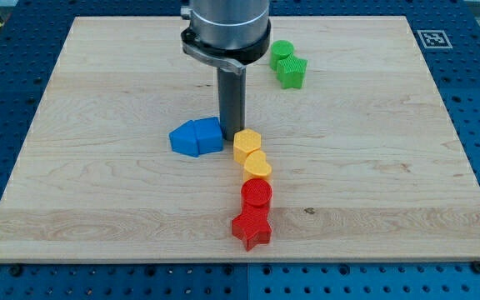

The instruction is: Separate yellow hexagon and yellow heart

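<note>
The yellow hexagon (247, 144) lies near the board's middle. The yellow heart (257, 165) touches it just below and to the right. My tip (231, 137) stands at the hexagon's upper left edge, between it and the two blue blocks (196, 137) on the view's left. The rod rises straight up to the arm's grey body at the view's top.
A red cylinder (257, 194) touches the heart from below, and a red star (252, 227) sits under that. A green cylinder (282, 52) and a green star (291, 72) lie at the view's top right. A marker tag (431, 38) is just outside the board's top right corner.
</note>
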Controlling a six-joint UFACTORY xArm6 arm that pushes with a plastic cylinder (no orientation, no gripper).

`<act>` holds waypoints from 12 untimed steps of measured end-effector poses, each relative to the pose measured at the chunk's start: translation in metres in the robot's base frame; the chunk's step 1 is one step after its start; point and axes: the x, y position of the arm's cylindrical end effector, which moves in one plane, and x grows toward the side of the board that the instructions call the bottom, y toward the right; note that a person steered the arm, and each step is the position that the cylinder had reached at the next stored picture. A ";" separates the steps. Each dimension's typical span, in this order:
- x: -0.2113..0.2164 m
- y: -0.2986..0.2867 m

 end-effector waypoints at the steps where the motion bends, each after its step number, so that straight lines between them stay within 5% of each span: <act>1: 0.007 -0.012; 4: 0.019 -0.043; 12: 0.049 0.027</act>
